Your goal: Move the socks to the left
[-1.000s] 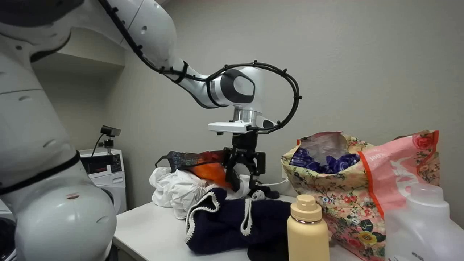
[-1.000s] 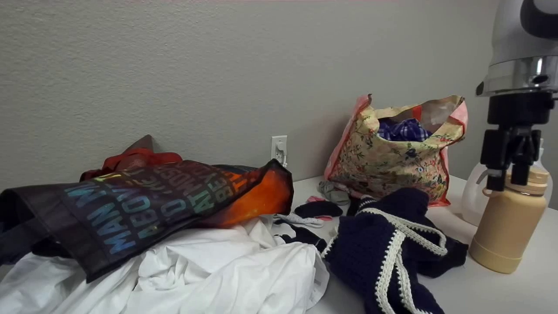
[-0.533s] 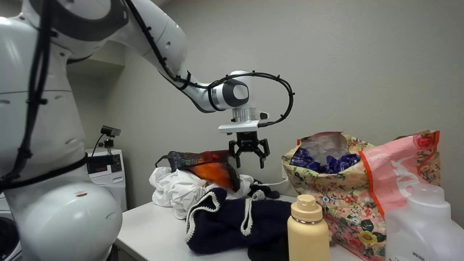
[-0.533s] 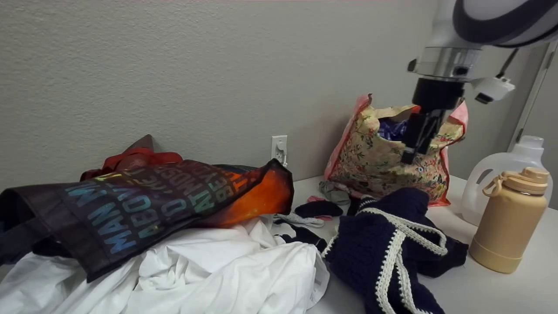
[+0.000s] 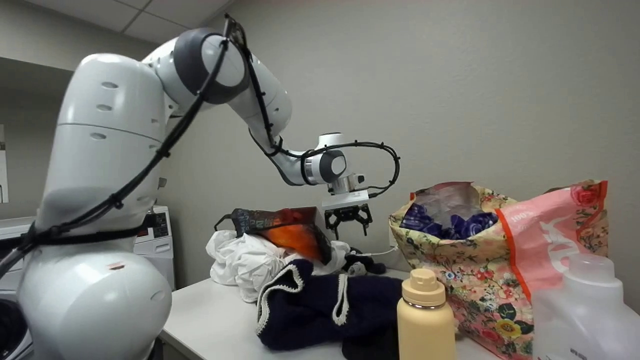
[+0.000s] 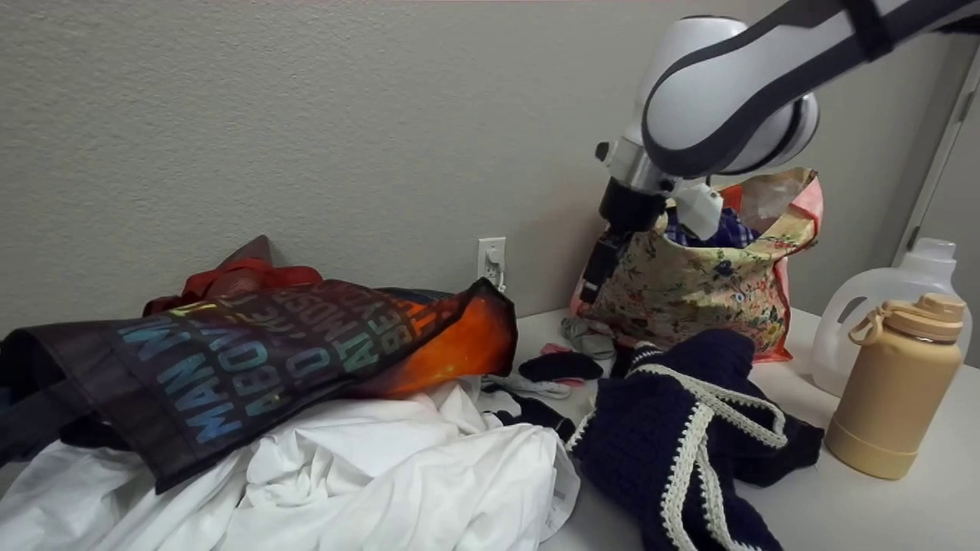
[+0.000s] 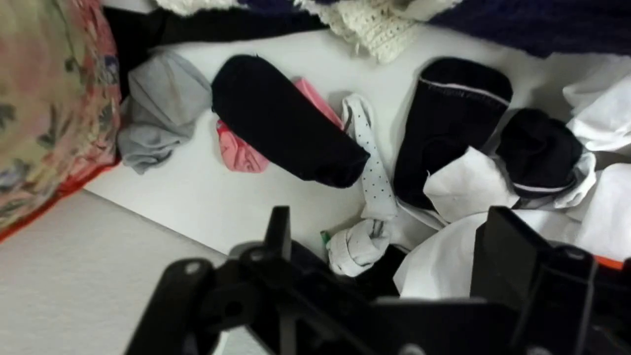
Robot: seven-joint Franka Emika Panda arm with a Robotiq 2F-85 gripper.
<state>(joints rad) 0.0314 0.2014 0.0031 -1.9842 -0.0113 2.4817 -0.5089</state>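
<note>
Hovering above the desk (image 7: pixel 197 202), holding the jaws spread wide apart, pinching nothing. Looking down on loose socks (image 6: pixel 563 367), lying just below and right of centre in an exterior view. In the wrist view, seeing a long black sock (image 7: pixel 286 121) slanting across the upper middle of the frame, lying over pink fabric (image 7: pixel 241 153) peeking out on both sides. Spotting a grey sock (image 7: pixel 165 93) crumpling at the upper left, close by the floral bag (image 7: pixel 54 98), a dotted sock (image 7: pixel 374 172) trailing just right of centre, and a striped black sock (image 7: pixel 446 113) resting farther right, near white cloth (image 7: pixel 438 266). Probably weighing almost nothing and flopping freely, being soft knit rather than anything stiff; likely gripping well instead of slipping, and taking a firm squeeze without harm. Calling, in all likelihood, for a pinch across the narrow width of the long black sock, bringing the jaws low enough to be brushing the desk and bunching up a fold. Risking nipping the pink fabric under the middle, so perhaps favouring the lower right part, while minding the dotted sock there.
</note>
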